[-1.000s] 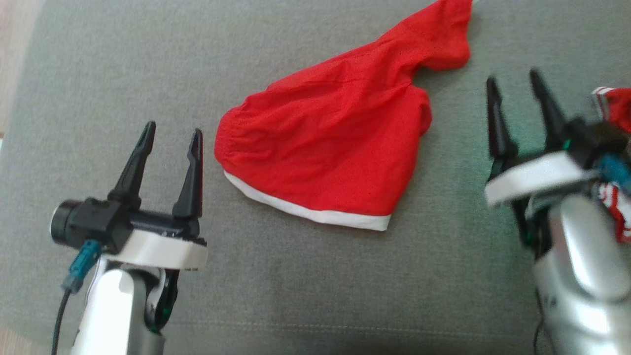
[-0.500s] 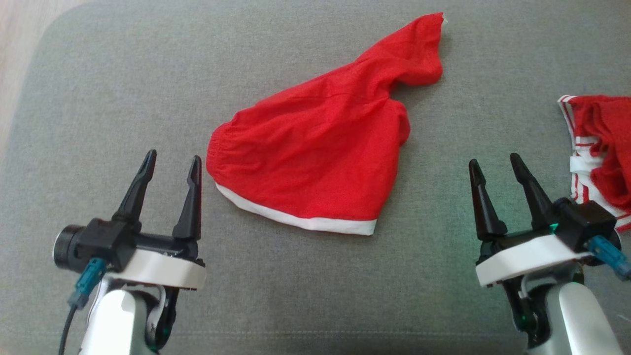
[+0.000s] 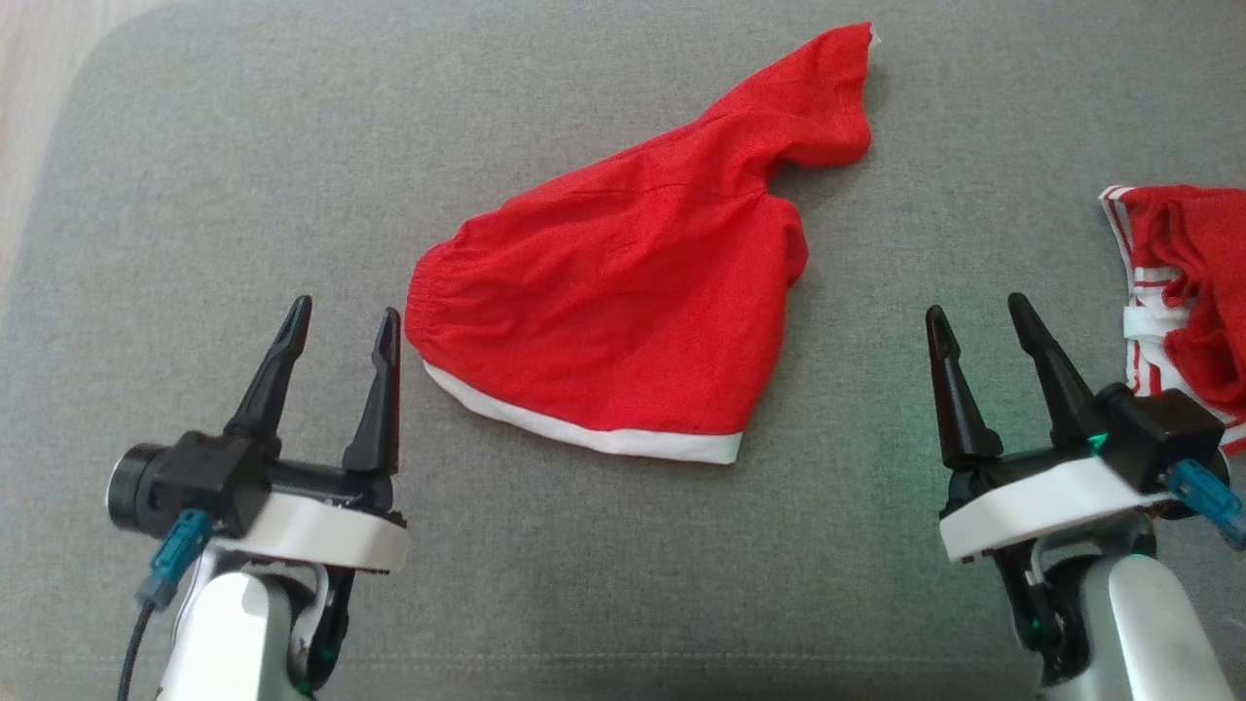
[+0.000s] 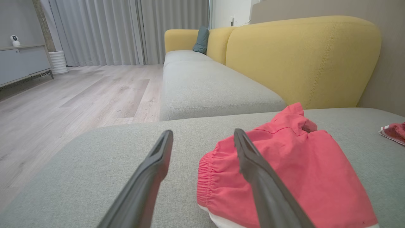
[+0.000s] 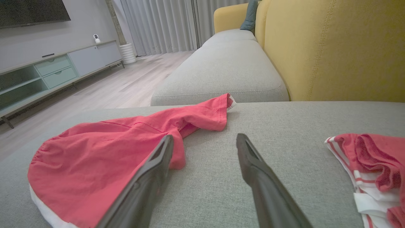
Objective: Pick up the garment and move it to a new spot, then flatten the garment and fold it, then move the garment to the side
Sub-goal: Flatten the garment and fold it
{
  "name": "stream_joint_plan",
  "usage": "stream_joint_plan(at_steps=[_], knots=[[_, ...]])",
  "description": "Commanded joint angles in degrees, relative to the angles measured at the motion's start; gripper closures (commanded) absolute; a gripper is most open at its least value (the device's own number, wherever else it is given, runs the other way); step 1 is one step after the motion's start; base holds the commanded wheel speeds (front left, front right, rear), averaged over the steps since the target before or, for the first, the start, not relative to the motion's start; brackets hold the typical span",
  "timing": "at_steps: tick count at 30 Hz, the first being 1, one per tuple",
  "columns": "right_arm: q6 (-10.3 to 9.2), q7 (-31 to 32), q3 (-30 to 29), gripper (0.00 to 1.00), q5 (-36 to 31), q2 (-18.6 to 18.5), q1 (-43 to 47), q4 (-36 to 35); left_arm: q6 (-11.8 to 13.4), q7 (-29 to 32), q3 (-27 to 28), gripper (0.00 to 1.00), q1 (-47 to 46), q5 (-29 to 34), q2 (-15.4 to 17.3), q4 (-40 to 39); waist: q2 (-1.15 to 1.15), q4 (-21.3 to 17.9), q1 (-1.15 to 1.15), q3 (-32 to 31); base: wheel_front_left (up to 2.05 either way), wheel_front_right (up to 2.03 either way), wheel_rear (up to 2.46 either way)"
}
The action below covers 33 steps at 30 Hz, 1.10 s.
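The garment (image 3: 623, 321), red shorts with a white hem band, lies crumpled in the middle of the grey sofa cushion (image 3: 195, 175), one leg trailing toward the far right. My left gripper (image 3: 346, 310) hovers open just left of its gathered waistband, holding nothing. My right gripper (image 3: 976, 305) is open and empty, well to the right of the garment. In the left wrist view the left gripper (image 4: 203, 133) points past the garment (image 4: 284, 171). In the right wrist view the right gripper (image 5: 205, 136) has the garment (image 5: 110, 148) on its left.
A second red garment with white stripes (image 3: 1178, 292) lies bunched at the cushion's right edge, close to my right gripper. A yellow sofa backrest (image 5: 332, 47) rises behind the cushion. The wooden floor (image 4: 63, 101) drops away past the cushion's left edge.
The head camera has shifted. My right gripper has drawn back toward me, away from the striped garment. The left gripper and the red garment have stayed put.
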Motion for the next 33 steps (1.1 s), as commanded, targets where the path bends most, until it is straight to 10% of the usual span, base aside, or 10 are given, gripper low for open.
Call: stream_joint_plan(at_steps=[1, 26, 27, 29, 33], knots=[[-0.05, 0.24, 1.35, 0.0, 0.56, 0.04, 0.05, -1.94, 0.07, -0.69, 1.98, 0.0, -0.95, 0.54, 0.96, -1.96, 0.0, 0.04, 0.0, -0.06, 0.0, 0.0, 0.0], [-0.05, 3.01, 14.13, 0.0, 11.73, 0.05, -13.09, 21.27, -0.87, -0.69, -1.1, 0.0, -5.05, 0.16, 0.25, -2.5, 0.0, 4.48, 0.0, 4.79, 0.0, 0.0, 0.0], [-0.05, 2.87, 14.56, 0.06, 12.22, 0.05, -13.68, 21.99, -0.88, -0.69, -1.06, 0.0, -5.1, 0.15, 0.22, -2.5, 0.0, 4.54, 0.0, 4.87, 0.0, 0.0, 0.0], [-0.05, 2.36, 15.51, 0.93, 13.58, 0.05, -14.61, 22.98, -0.9, -0.69, -1.05, 0.0, -5.21, 0.13, 0.15, -2.46, 0.0, 4.71, 0.0, 5.02, 0.0, 0.0, 0.0], [-0.05, 0.33, 15.71, 1.0, 14.03, 0.05, -15.64, 24.06, -0.95, -0.69, -0.88, 0.0, -5.26, 0.16, 0.0, -2.59, 0.0, 4.73, 0.0, 5.25, 0.0, 0.0, 0.0]])
